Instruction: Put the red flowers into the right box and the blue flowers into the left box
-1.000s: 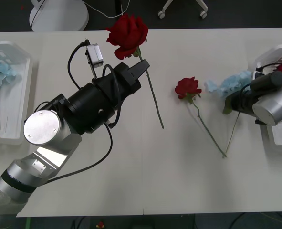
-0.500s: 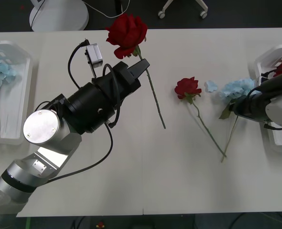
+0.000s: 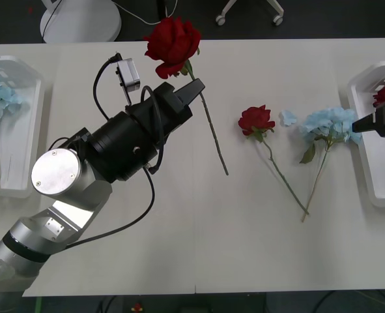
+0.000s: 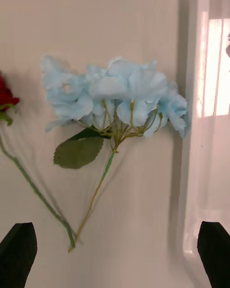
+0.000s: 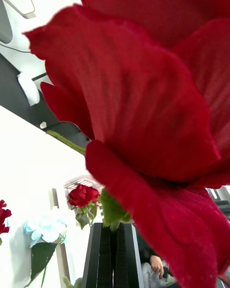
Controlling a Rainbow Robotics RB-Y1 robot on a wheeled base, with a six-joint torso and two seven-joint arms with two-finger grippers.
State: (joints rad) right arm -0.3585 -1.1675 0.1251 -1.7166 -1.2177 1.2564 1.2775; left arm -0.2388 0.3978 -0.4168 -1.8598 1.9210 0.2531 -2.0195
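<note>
My left gripper is clamped on a deep red rose above mid-table; next, hold it still for my right gripper to grasp the stem. My right gripper hangs released beside the pale blue cluster.

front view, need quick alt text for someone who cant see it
The left gripper holds a red rose by its stem above the white table. Another red rose and a blue flower lie near the right box, where the right gripper sits.
</note>
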